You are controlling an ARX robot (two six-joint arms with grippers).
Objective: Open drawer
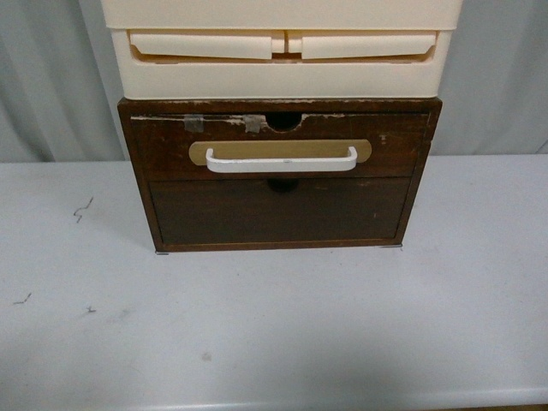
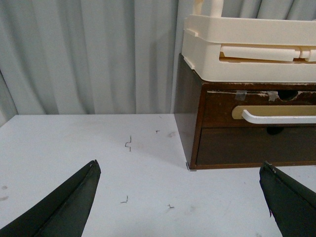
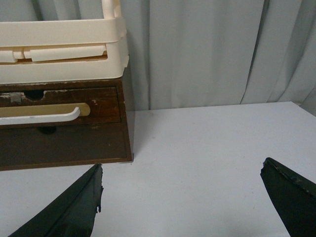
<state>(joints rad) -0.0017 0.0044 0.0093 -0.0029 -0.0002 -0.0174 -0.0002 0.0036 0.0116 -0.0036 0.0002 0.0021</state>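
The drawer point(image 1: 171, 150) is the upper one in a dark brown wooden cabinet at the back middle of the white table. It is shut. It has a white bar handle point(image 1: 281, 161) on a tan oval plate, a half-round notch and grey tape point(image 1: 193, 123) on its chipped top edge. It also shows in the left wrist view point(image 2: 222, 106) and the right wrist view point(image 3: 106, 103). Neither arm shows in the front view. My left gripper point(image 2: 180, 170) is open and empty over the table, left of the cabinet. My right gripper point(image 3: 181, 170) is open and empty, right of the cabinet.
A plain dark brown panel point(image 1: 278, 210) without a handle sits below the drawer. Cream plastic drawers point(image 1: 281, 47) stand on top of the cabinet. The white table point(image 1: 274, 334) has small dark marks at the left. Grey curtains hang behind.
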